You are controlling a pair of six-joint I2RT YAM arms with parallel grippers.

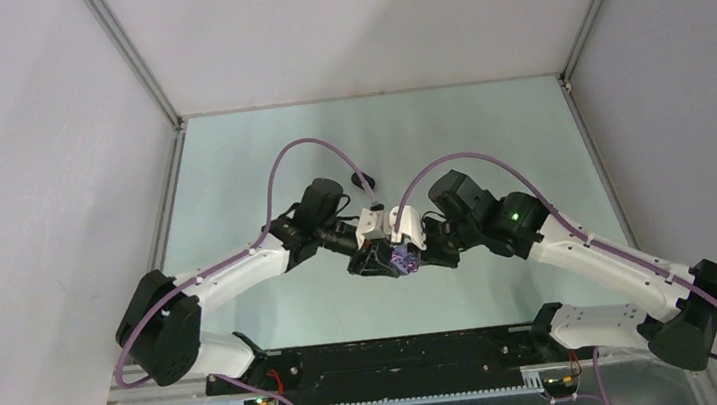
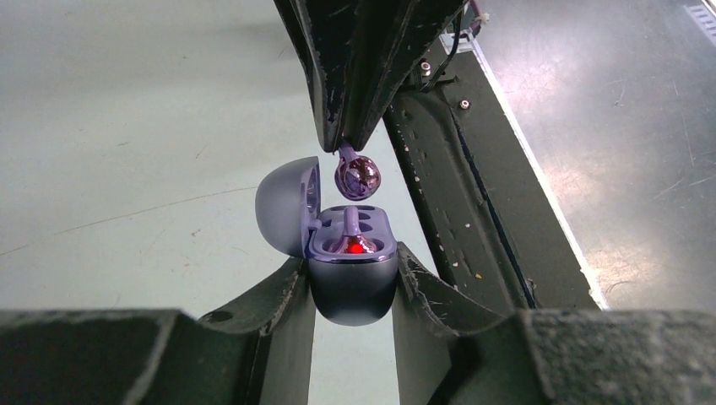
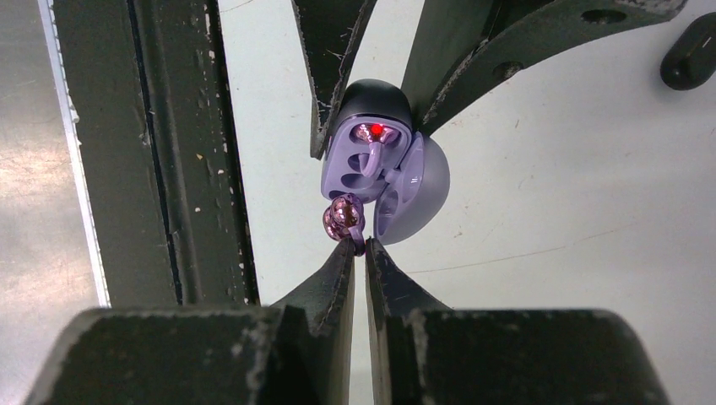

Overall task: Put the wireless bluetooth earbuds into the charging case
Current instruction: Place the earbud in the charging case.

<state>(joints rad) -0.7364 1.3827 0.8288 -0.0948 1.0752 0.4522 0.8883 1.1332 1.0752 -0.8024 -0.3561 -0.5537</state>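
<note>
Pinching a purple earbud (image 2: 358,177) by its stem, the right gripper (image 3: 359,245) holds it just clear of the open, red-lit charging case (image 2: 353,291) clamped in the left gripper (image 2: 350,257).

Pale green table (image 1: 259,153), grey walls (image 1: 27,147), black rail (image 1: 401,354) along its near edge

So the table (image 1: 488,129) is a pale green, slightly glossy sheet, boxed in by white panels on the left, right and far edges. The only loose thing lying on it is a small black oval object (image 1: 363,179) around the middle. Up close the surface has light scuffs and one thin curved scratch. A black strip (image 1: 401,354) runs along the near edge.
</note>
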